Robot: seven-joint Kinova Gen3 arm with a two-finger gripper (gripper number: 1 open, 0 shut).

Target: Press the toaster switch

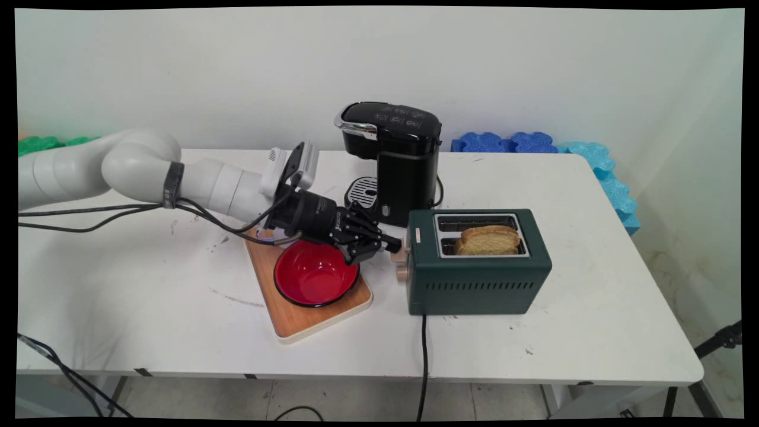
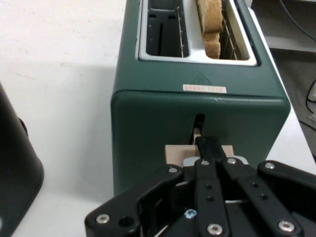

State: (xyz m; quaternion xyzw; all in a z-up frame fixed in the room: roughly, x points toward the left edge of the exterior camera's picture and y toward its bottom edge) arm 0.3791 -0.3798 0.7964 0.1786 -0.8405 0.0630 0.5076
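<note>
We see the arm reach low from the left, its end effector (image 1: 388, 242) pinched narrow, touching the green toaster's (image 1: 477, 279) lever (image 2: 197, 150) to the right of the red bowl (image 1: 314, 276).

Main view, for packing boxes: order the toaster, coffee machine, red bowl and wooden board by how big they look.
1. Green toaster, largest.
2. Black coffee machine; it stands farther back, so its place against the toaster is unsure.
3. Wooden board, partly hidden by bowl and arm.
4. Red bowl, smallest, on the board.
</note>
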